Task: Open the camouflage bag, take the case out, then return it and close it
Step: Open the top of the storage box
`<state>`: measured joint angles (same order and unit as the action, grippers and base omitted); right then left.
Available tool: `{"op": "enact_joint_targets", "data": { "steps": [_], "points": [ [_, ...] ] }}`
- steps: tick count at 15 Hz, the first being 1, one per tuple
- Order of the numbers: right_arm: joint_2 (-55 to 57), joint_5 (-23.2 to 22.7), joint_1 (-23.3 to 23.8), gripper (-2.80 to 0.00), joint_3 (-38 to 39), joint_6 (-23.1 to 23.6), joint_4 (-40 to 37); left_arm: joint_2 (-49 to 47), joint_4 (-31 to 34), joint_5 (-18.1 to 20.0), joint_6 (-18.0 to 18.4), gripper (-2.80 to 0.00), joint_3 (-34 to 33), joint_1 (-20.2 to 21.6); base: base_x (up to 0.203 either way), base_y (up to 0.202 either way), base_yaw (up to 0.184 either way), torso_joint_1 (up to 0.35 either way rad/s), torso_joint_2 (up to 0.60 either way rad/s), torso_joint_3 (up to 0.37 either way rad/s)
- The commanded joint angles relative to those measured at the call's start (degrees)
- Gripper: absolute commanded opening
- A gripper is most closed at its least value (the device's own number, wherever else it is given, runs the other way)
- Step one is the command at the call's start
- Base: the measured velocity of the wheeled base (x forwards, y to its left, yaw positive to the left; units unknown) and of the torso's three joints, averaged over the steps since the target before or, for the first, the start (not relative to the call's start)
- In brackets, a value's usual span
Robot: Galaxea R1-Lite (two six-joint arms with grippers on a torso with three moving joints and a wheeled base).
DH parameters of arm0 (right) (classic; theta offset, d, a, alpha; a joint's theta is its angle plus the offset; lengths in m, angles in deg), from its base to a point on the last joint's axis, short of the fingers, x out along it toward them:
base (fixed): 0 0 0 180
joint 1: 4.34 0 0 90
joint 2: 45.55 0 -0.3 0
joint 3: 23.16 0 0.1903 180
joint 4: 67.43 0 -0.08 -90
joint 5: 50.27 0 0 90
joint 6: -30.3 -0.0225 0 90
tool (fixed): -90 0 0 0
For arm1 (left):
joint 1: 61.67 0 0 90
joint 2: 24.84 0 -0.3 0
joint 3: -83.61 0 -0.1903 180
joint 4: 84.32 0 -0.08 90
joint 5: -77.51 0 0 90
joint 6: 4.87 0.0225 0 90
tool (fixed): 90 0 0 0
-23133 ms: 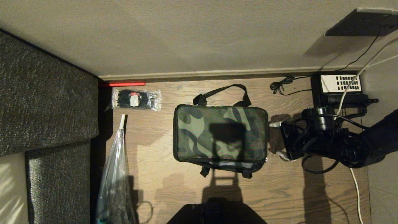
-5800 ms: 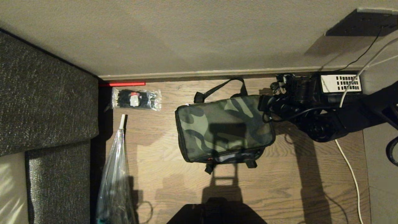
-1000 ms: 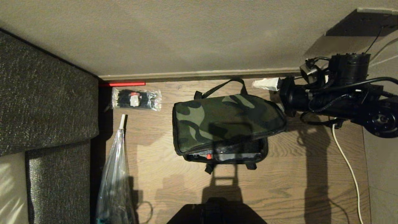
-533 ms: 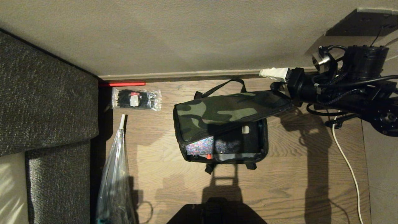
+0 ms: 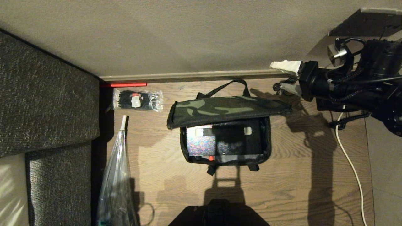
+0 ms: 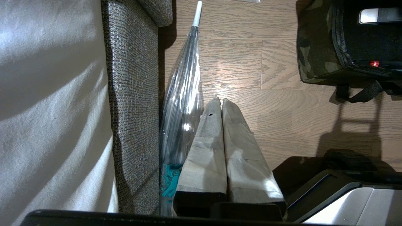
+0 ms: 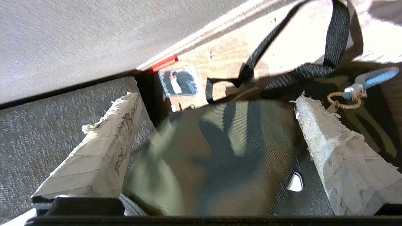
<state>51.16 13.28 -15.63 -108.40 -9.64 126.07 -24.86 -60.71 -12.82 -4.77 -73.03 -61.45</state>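
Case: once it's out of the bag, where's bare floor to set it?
Widest bare wood lies right of the camouflage bag, up to the white cable. A narrower strip runs between bag and umbrella. The far edge is crowded: tie packet, handles, right gripper.

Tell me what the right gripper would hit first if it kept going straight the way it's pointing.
Most likely the raised lid of the camouflage bag: in the wrist view it fills the gap ahead of the open right gripper. Depth is unclear, and the gripper may pass just above it.
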Motion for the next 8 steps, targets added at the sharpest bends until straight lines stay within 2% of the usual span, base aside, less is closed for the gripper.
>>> {"op": "enact_joint_targets", "data": {
  "steps": [1, 4, 6, 8],
  "points": [
    [-0.8, -0.3, 0.0, 0.0, -0.4, -0.2, 0.2, 0.0, 0.0, 0.0, 0.0, -2.8, -0.2, 0.0, 0.0, 0.0, 0.0, 0.0, 0.0, 0.0],
    [-1.2, -0.3, 0.0, 0.0, 0.2, 0.1, 2.1, 0.0, 0.0, 0.0, 0.0, -2.8, -0.2, 0.0, 0.0, 0.0, 0.0, 0.0, 0.0, 0.0],
    [-2.1, -0.3, 0.0, 0.0, 4.0, 4.1, 1.7, 0.0, 0.0, 0.0, 0.0, -2.8, -0.2, 0.0, 0.0, 0.0, 0.0, 0.0, 0.0, 0.0],
    [-2.0, -0.3, 0.0, 0.0, 11.5, 9.0, 0.8, 0.0, 0.0, 0.0, 0.0, -2.8, -0.2, 0.0, 0.0, 0.0, 0.0, 0.0, 0.0, 0.0]
  ]
}}
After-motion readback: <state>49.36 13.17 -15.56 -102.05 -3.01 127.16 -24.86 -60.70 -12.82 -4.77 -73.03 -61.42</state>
